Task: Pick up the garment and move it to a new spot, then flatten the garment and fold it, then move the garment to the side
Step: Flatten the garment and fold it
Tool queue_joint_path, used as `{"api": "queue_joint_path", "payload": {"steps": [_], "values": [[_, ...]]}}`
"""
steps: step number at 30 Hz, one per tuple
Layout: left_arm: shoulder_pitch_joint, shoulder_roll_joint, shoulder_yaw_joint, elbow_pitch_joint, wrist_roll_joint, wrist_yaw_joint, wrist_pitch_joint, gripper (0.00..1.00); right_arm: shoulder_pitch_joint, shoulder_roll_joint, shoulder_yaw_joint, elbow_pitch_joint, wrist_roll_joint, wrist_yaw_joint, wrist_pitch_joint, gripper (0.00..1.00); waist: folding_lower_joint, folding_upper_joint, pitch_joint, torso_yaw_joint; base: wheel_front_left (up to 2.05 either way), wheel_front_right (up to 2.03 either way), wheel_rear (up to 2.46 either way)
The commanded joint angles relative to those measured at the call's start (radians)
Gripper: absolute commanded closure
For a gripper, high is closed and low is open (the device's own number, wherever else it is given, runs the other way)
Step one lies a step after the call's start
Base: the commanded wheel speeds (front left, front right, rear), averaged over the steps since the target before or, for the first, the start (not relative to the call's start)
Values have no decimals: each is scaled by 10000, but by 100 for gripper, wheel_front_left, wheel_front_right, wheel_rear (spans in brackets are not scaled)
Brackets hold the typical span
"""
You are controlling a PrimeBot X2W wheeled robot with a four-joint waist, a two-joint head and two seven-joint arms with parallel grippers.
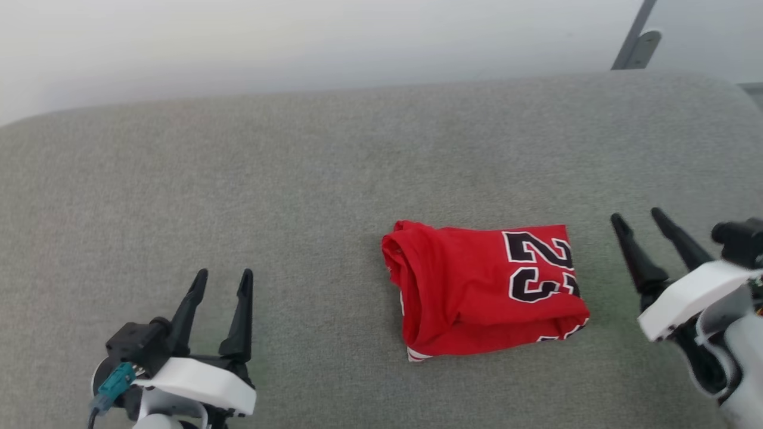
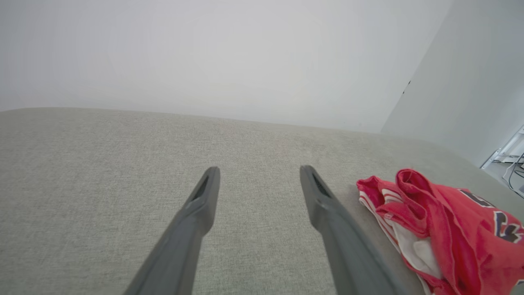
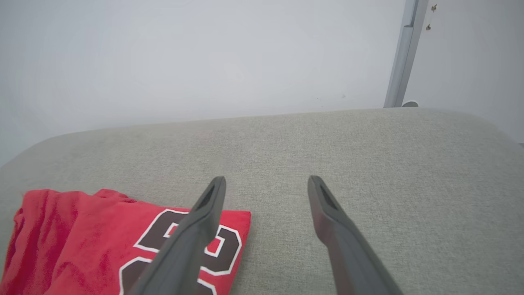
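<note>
Folded garment (image 1: 477, 292) on grey cushion (image 1: 238, 179): long axis left–right, number print at right end, bunched edge left. Left gripper (image 1: 225, 273), right gripper (image 1: 636, 214): fingers spread, empty.

The worktop (image 1: 238, 179) is wide and covered in grey cloth, with round corners at the back. The garment (image 1: 471, 298) lies on it, folded into a small red bundle with black numbers on top.

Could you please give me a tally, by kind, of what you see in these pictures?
Folded red shirt: 1
Open grippers: 2, the left gripper and the right gripper
Grey cushion: 1
Total: 4
</note>
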Motion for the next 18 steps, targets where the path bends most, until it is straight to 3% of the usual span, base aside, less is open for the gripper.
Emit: {"api": "queue_joint_path", "payload": {"steps": [1,9,18], "values": [[119,74,126,-66,82,-22,-48,0,135,81,139,-41,-73,-6,-348,0,0,-1,-171,-127,0,0,0],[644,33,723,-371,446,-22,-48,0,664,400,-158,-325,-265,-6,-818,0,0,-1,-629,-159,0,0,0],[1596,61,920,-901,535,-22,-48,0,1928,853,-1491,-1356,-1112,-6,-822,0,0,-1,-1184,-42,0,0,0]]}}
